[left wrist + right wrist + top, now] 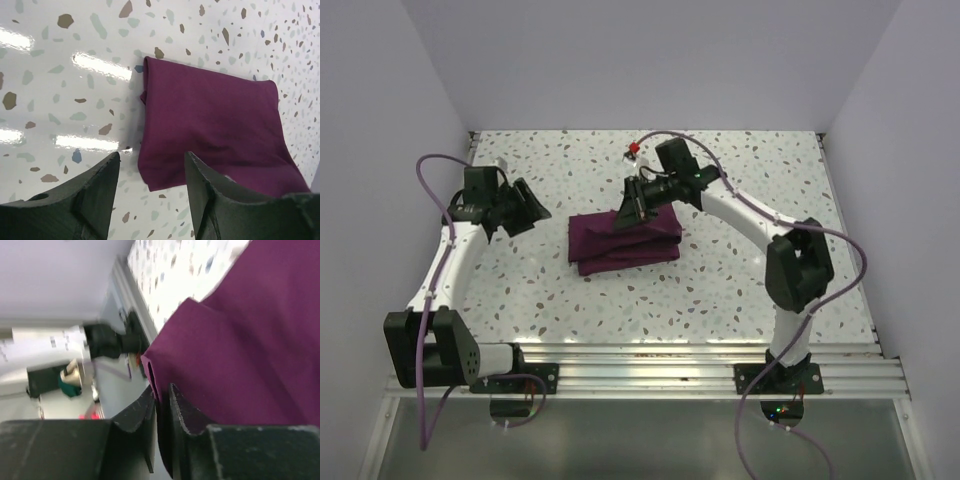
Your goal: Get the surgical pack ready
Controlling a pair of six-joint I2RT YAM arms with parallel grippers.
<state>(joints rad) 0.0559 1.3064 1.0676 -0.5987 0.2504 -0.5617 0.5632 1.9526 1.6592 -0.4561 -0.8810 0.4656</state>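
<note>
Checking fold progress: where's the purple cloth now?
The purple cloth lies folded in the middle of the table, top view; the right claw pinches a fold at its far edge, the open left claw sits to its left.

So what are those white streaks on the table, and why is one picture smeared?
Left wrist view: the streaks are glare on the glossy table; the purple cloth is sharp. Right wrist view: everything behind the purple cloth is blurred. Top view: even light.

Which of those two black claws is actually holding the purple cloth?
The right claw: it pinches a raised fold of the plum-purple folded cloth. The left claw hangs open beside it, empty.
</note>
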